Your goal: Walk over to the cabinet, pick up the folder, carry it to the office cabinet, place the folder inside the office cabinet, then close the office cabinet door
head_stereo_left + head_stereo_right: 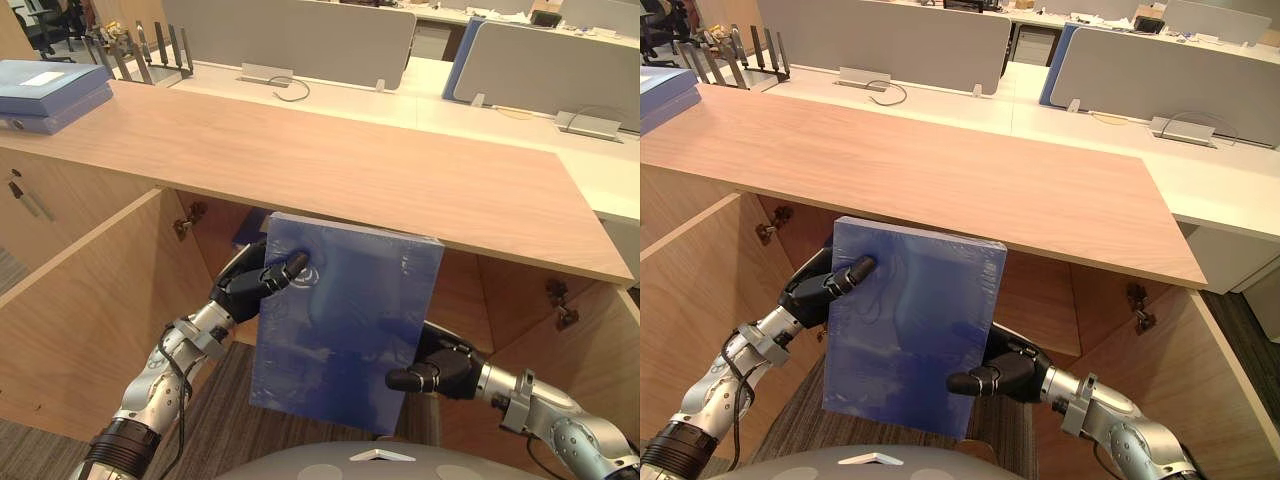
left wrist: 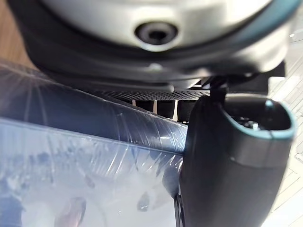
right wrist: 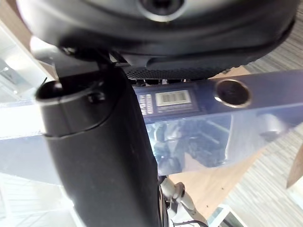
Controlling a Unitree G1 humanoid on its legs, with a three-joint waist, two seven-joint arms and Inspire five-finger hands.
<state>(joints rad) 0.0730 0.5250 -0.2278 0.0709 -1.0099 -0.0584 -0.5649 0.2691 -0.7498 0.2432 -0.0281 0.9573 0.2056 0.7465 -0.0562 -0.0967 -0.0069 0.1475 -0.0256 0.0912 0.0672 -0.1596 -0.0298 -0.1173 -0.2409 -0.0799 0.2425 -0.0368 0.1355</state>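
Here's the blue folder (image 1: 345, 320), held upright and a little tilted just below the front edge of the office cabinet's wooden top (image 1: 330, 160), right in the mouth of the opening. The left hand (image 1: 250, 285) clamps its upper left edge, thumb curled onto the front face and the other fingers tucked behind. The right hand (image 1: 445, 368) is still open at the lower right edge, and the right wrist view shows the thumb lying across the labelled spine. A grip on two opposite corners looks like the aim: it would stop a wide, slippery, film-wrapped folder from swinging or sliding out. Both doors hang wide open beneath the top, the left door (image 1: 80, 310) and the right door (image 1: 1160, 370), so the way in is free. The folder's upper edge sits nearly level with the underside of the top, so I'd judge it needs lowering or tipping to clear that lip. Something blue (image 1: 250, 232) peeks out under the top behind the folder's corner; I cannot tell what it is. Far along the top to the left rests a stack of folders (image 1: 50, 92).
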